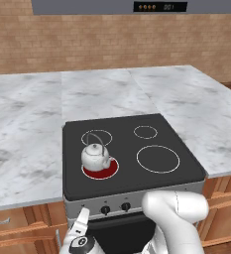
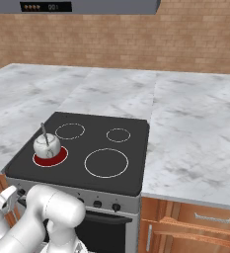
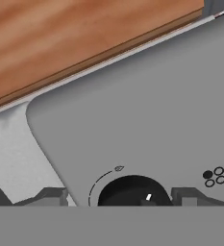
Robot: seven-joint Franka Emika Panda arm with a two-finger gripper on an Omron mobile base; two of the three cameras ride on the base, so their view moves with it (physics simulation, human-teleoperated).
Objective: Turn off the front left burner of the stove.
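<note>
Now hand [image 3: 118, 202] close before knob [image 3: 132, 191] (front left burner [image 1: 100, 168] red).

The stove [image 1: 132, 176] is black glass with white rings and a grey panel of black knobs [image 3: 132, 191], its front left burner [image 1: 100, 168] glowing solid red under a white kettle [image 1: 95, 156] — around it a grey-veined white marble counter [image 1: 23, 149], tan brick wall [image 1: 112, 44] and reddish-brown wood cabinets [image 2: 195, 225].

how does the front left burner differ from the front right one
The front left burner glows solid red inside its ring; the front right burner is plain black. The front left carries a white kettle; the front right is bare and larger. Both are white-outlined circles on the black stove.
</note>
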